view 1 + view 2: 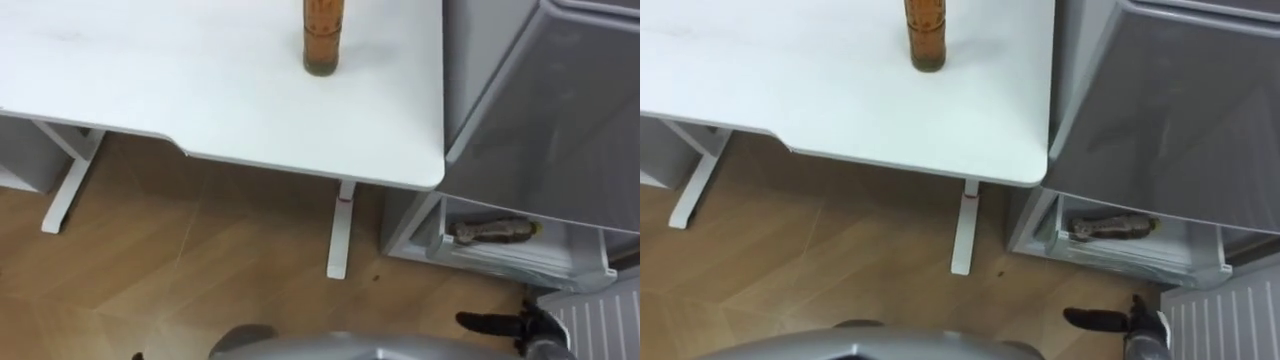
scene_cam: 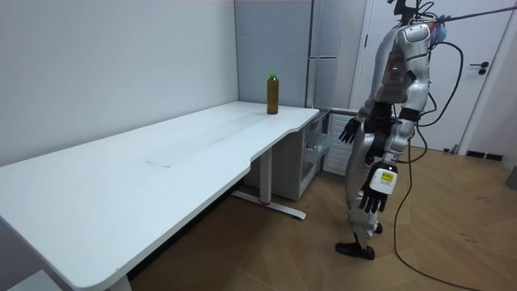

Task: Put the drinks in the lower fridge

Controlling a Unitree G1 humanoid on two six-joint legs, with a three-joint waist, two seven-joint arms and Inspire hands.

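An amber drink bottle (image 1: 322, 40) with a green cap stands upright near the far right corner of the white table (image 1: 150, 80); in the room view the bottle (image 2: 272, 94) is at the table's far end. A second brownish bottle (image 1: 495, 231) lies on its side in the open lower fridge compartment (image 1: 520, 262), right of the table. My right hand (image 1: 500, 323) shows at the lower right, fingers relaxed and empty, well below that compartment. In the room view my left hand (image 2: 378, 190) hangs open at my side. I stand by the fridge, off the table's end.
The tall grey fridge (image 1: 560, 120) stands against the table's right edge, and its upper door is closed. White table legs (image 1: 340, 235) rest on the wooden floor. A closed door (image 2: 485, 73) is behind me in the room view.
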